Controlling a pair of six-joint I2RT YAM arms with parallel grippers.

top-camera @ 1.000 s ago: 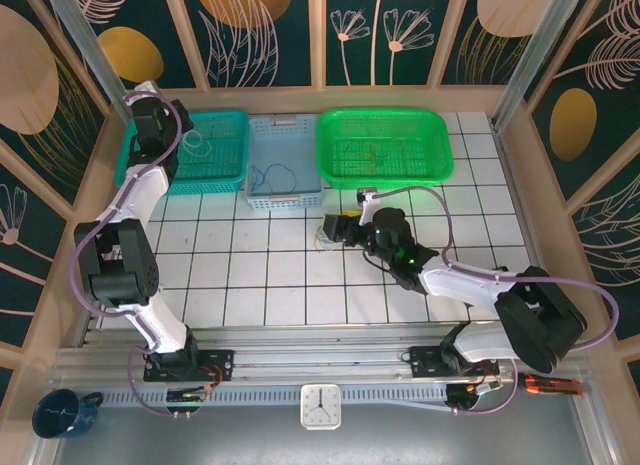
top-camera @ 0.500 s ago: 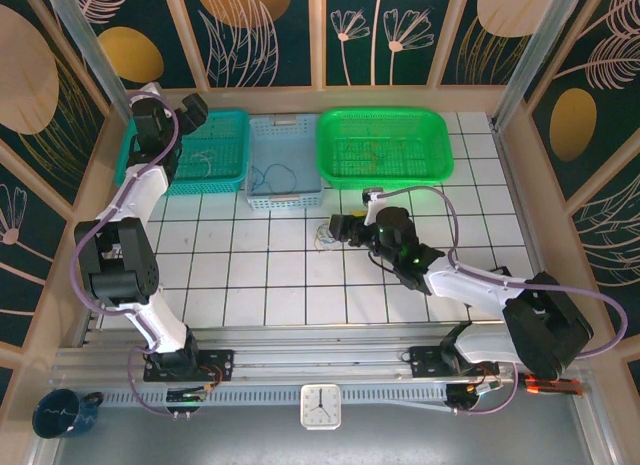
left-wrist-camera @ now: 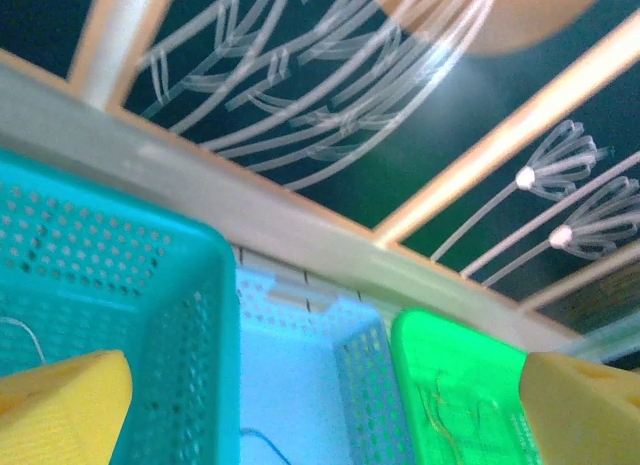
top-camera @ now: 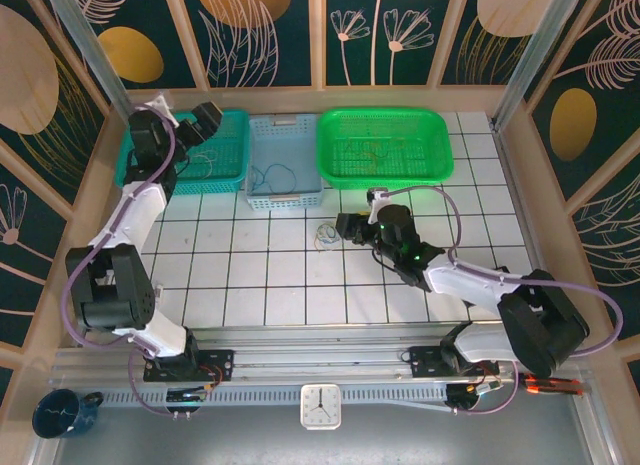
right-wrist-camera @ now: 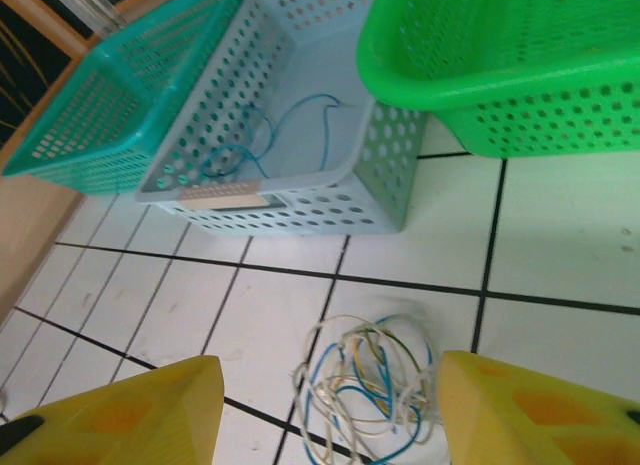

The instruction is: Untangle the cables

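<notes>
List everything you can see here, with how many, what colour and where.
teal basket: 1, teal, far left
whitish cable: 1, inside it
light blue basket: 1, far middle
blue cable: 1, inside it
green basket: 1, far right
yellowish cable: 1, inside it
cable tangle: 1, white, blue, yellowish, on the table
clock: 1, white, near rail
mug: 1, dark blue, near-left corner
left gripper: yellow, open, above teal basket
right gripper: yellow, open, in the air just right of cable tangle

No writing can be read anywhere. The clock (top-camera: 321, 406) at the near rail has a dial too small to make out (any numerals are a blur). The tan label (right-wrist-camera: 232, 198) on the blue basket (right-wrist-camera: 390, 165) shows nothing legible.
</notes>
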